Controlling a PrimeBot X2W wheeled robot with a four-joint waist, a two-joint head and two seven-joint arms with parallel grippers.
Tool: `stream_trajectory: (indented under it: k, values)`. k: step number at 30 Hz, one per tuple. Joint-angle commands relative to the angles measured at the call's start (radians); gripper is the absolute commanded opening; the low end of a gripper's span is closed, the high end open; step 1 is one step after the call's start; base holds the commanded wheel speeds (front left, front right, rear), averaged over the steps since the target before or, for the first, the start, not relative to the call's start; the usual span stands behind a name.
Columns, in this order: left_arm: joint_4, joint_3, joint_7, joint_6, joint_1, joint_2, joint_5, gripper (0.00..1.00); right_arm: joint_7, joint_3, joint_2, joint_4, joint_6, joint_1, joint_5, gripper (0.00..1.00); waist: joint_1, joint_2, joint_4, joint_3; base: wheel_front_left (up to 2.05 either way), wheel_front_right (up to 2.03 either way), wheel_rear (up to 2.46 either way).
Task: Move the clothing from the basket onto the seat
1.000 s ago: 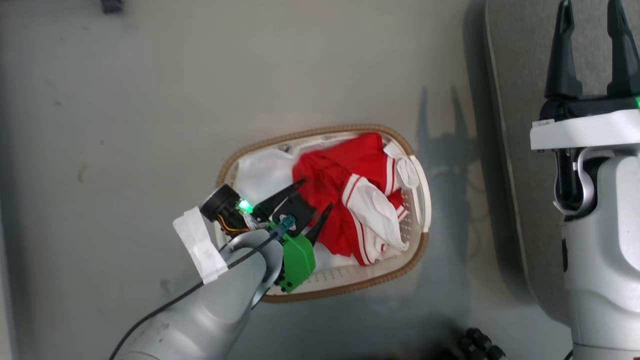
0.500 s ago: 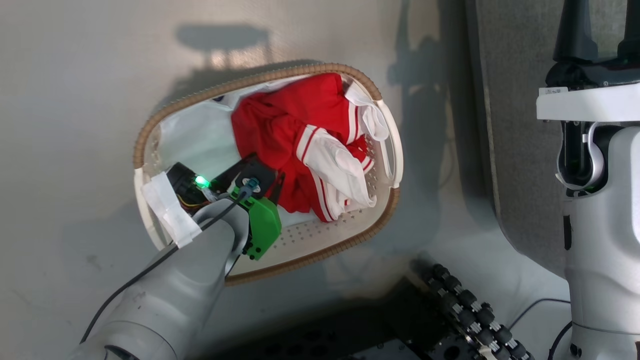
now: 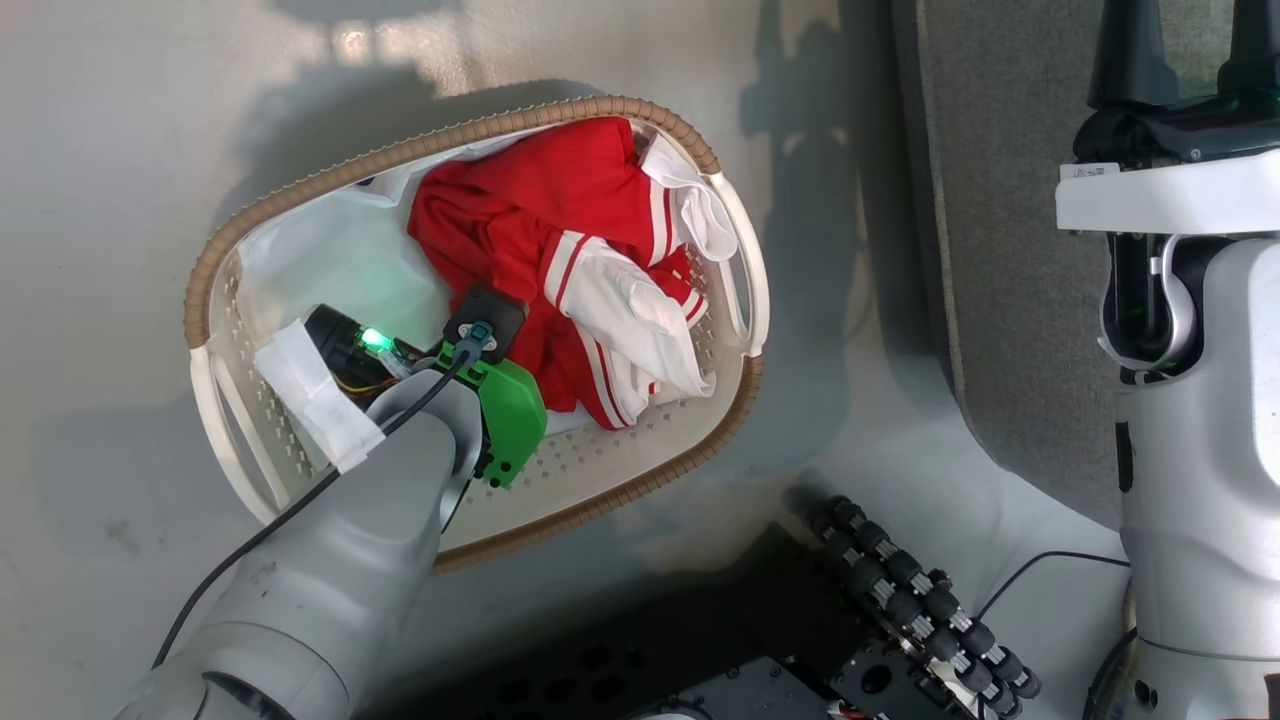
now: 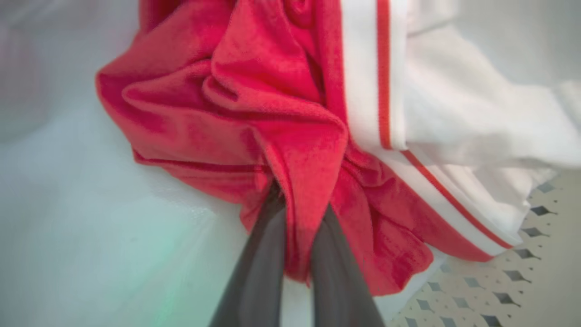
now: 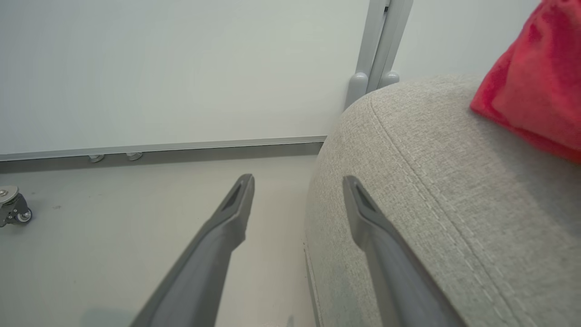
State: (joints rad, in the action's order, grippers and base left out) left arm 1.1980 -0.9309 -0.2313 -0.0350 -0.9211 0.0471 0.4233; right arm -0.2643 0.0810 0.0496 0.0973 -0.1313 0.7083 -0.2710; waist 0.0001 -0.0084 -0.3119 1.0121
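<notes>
The basket (image 3: 452,136) stands on the floor with the red, white-striped clothing (image 3: 540,200) heaped in its right half over a white liner sheet (image 3: 340,260). My left gripper (image 3: 500,300) reaches down into the basket at the heap's left edge. In the left wrist view it (image 4: 299,204) is shut, its two fingers pinching a fold of the clothing (image 4: 254,91). My right gripper (image 3: 1190,60) hangs open over the edge of the grey seat (image 3: 1010,200). Nothing lies between its fingers (image 5: 298,181). Another red garment (image 5: 535,91) rests on the seat (image 5: 431,204).
My base, with a row of black rollers (image 3: 920,610), sits just below the basket. A wall with a grey baseboard and a post (image 5: 381,45) stands beyond the seat. A small caster (image 5: 13,209) rests on the floor at left. Perforated basket floor (image 4: 522,281) shows beside the clothing.
My left gripper sank deeper into the basket and its fingers went from spread to shut on a red fold. The head camera shifted, moving the whole picture. The right arm moved down and a little sideways.
</notes>
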Motion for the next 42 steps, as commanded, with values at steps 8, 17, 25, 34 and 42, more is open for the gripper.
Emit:
stream_trajectory:
  k: [8, 17, 25, 34, 42]
  values:
    - [-0.07, -0.025, -0.028, -0.008, 0.066, 0.006, 0.042, 0.0, 0.0, -0.003, 0.002, 0.035, 0.001, -0.043, 0.036, 1.0, -0.0001, 0.0084, 0.052, -0.116, 0.0, 0.0, 0.0]
    - [-0.252, -0.023, -0.034, -0.006, 0.157, 0.004, 0.053, 0.0, 0.0, 0.017, 0.003, 0.078, 0.001, -0.125, 0.088, 1.0, -0.0001, 0.0084, 0.147, -0.314, 0.0, 0.0, 0.0]
    - [-0.409, 0.019, -0.033, -0.032, 0.253, 0.004, 0.022, 0.0, 0.0, 0.036, 0.003, 0.131, 0.001, -0.228, 0.135, 1.0, -0.0001, 0.0084, 0.218, -0.531, 0.0, 0.0, 0.0]
    - [-0.594, 0.069, -0.033, -0.045, 0.298, 0.059, -0.031, 0.0, 0.0, 0.053, 0.003, 0.186, 0.001, -0.341, 0.142, 1.0, -0.0001, 0.0084, 0.257, -0.746, 0.0, 0.0, 0.0]
    - [-0.739, 0.107, -0.011, -0.041, 0.199, 0.161, -0.061, 0.0, 0.0, 0.028, 0.003, 0.204, 0.001, -0.407, 0.15, 1.0, -0.0001, 0.0084, 0.265, -0.838, 0.0, 0.0, 0.0]
